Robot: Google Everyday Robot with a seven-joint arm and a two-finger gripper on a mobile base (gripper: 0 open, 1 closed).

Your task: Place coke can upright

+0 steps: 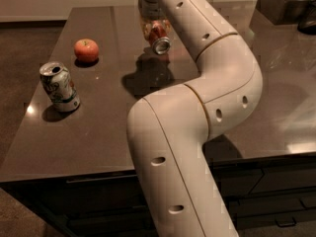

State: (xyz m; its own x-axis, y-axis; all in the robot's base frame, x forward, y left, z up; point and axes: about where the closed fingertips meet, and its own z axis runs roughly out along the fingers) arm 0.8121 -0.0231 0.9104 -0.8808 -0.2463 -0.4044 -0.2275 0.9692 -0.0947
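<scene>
Camera view: looks down past the robot's own arm (197, 112) onto a dark, glossy table (98, 132).
Gripper: the gripper (152, 29) is at the top of the picture, over the far middle of the table, pointing down from the arm's end.
Grip: its 2 fingers are clamped on the coke can, 1 on each side.
Coke can: the coke can (158, 35) hangs in that grip, tilted rather than upright. Its silver end faces down and toward the camera, and its red body runs up between the fingers.
Height: the can appears to be lifted off the table. A dark shadow (148, 78) lies on the surface nearer the camera, apart from the can.
Apple: 1 red apple (86, 50) rests on the table, left of the gripper and well apart from it.
White-and-green can: 1 white-and-green can (59, 87) stands near the table's left edge, nearer the camera than the apple, with its top leaning slightly left.
Far right: a dark container (281, 6) sits at the table's far right corner.
</scene>
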